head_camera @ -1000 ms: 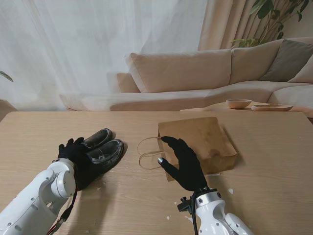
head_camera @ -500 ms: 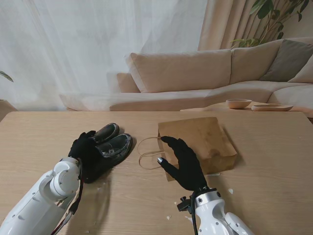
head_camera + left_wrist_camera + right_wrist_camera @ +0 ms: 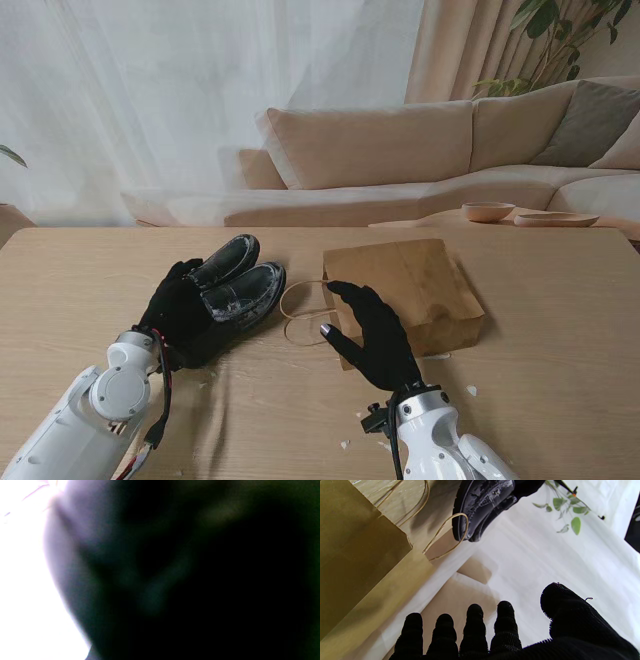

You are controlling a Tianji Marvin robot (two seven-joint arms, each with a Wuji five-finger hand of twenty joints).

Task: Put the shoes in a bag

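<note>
Wood table [image 3: 560, 400]: 2 shoes [image 3: 232, 295], paper bag [image 3: 410, 290].

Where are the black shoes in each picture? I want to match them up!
Stand view: the shoes sit left of the middle, held by the left hand.
Left wrist view: too dark and blurred to tell.
Right wrist view: one shoe toe shows at the top edge.
Shared landmark: the bag's looped handle, which touches the shoe toe in the right wrist view.

I see a beige sofa [image 3: 400, 150] past the tabletop [image 3: 560, 330], sheer white curtains [image 3: 150, 90] behind it, two wooden bowls [image 3: 488, 211] far right, a leafy plant [image 3: 555, 30] top right, small white crumbs [image 3: 470, 390] scattered near me.
</note>
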